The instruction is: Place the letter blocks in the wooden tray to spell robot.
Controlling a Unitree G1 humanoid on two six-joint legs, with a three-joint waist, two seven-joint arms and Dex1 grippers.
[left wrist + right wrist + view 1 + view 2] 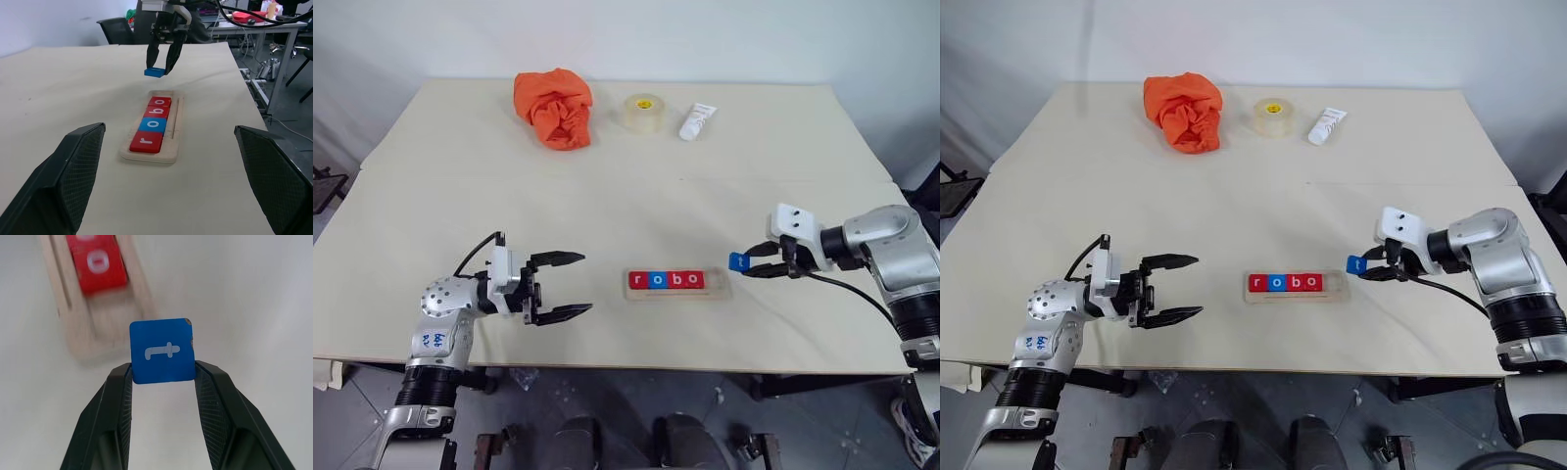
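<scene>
The wooden tray (73, 308) and its red tile (99, 265) are blurred, edge-cropped.

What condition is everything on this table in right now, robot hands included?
wooden tray: holds four tiles reading r, o, b, o; last slot empty.
blue t block: pinched, held above the table.
right gripper: shut on the t block.
left gripper: open, empty.
orange cloth: crumpled.
tape roll: lying flat.
white tube: lying down.

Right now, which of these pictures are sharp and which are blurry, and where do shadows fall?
In the right wrist view the blue t block is sharp, while the wooden tray and the red tile behind it are blurred. In the left wrist view the tray letters are crisp, and the left gripper looms large and dark. In the left eye view the lighting is even, with a soft shadow beside the orange cloth.
</scene>
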